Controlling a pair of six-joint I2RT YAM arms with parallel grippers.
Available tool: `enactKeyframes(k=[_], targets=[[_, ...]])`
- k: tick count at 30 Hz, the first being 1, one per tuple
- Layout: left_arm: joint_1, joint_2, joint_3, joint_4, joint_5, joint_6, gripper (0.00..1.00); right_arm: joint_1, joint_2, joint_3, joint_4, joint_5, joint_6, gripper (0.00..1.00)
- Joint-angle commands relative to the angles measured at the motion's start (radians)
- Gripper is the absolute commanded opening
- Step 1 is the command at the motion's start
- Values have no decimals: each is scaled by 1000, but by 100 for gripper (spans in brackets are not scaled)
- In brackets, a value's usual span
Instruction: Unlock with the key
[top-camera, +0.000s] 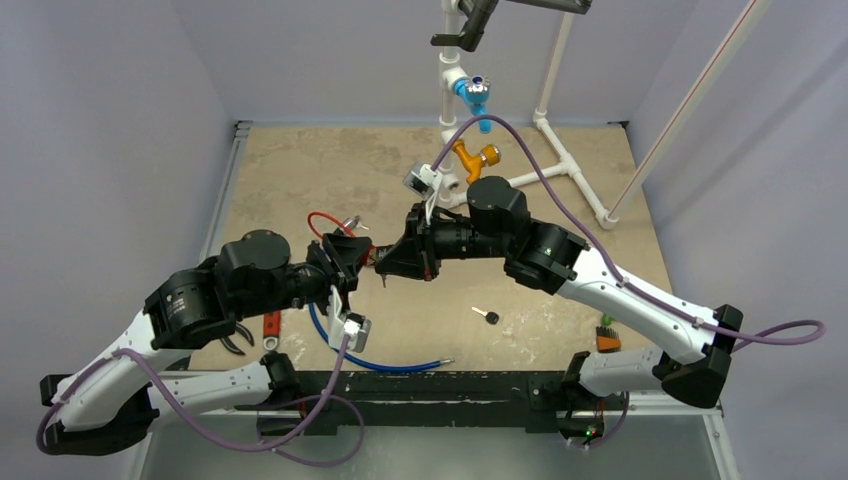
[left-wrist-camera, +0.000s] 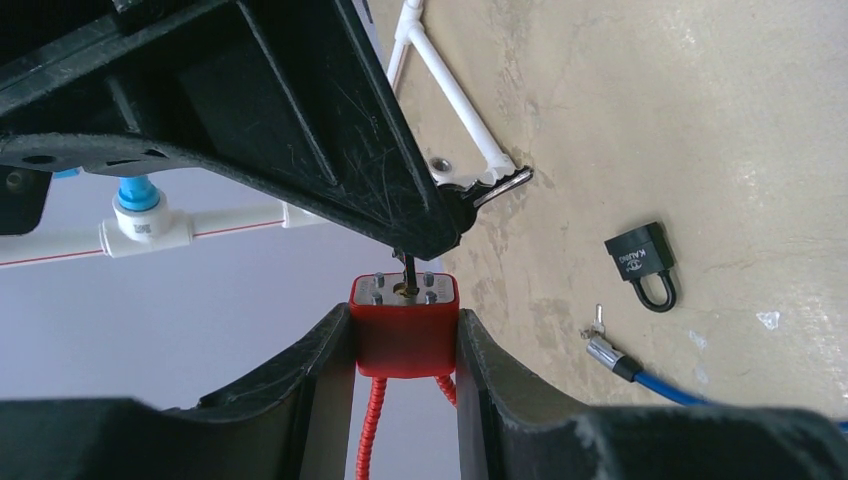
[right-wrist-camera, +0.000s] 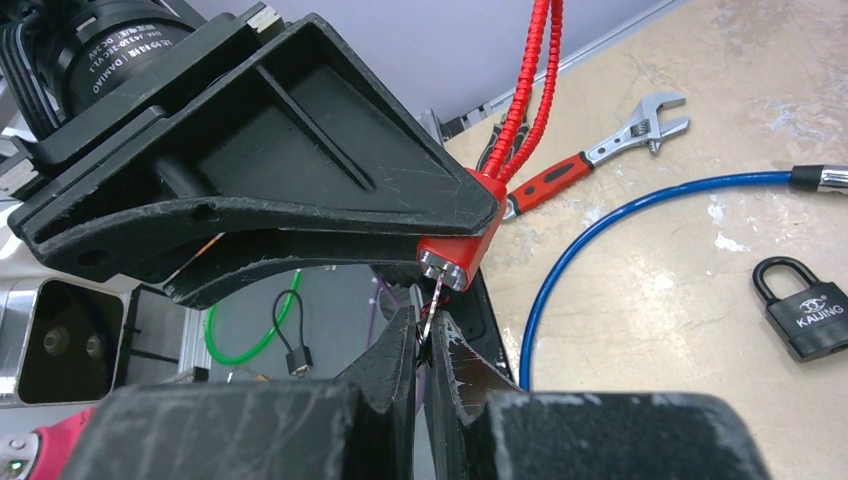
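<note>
Over the middle of your mottled beige counter (right-wrist-camera: 650, 330), lavender walls (top-camera: 350, 50) behind, left pincer (left-wrist-camera: 405, 338) grips the red lock (left-wrist-camera: 403, 300), right pincer (right-wrist-camera: 425, 338) pinches the key (right-wrist-camera: 433, 298) in it. A black padlock (right-wrist-camera: 808, 310) reads KAIJING.

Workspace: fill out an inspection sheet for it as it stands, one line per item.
Surface: tan tabletop, scuffed with pale patches.
Job's things: red cable lock held off the table; key with its blade at the keyhole.
Clutter: black padlock, blue cable, wrench, pliers, loose key.
Grippers: left gripper clamps the lock body; right gripper pinches the key.
Cables: purple cable loops off each arm.
Surroundings: white pipe frame with blue valve and orange valve; grey walls.
</note>
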Motion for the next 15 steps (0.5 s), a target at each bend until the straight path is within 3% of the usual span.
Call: enactKeyframes(k=[1,15], targets=[[-28,-2,-9,74,-11,47,0,2,11,6,92,9,24,0],[-47,9,-29,123,-116,69,0,24,26,-38,153,33,60,0]])
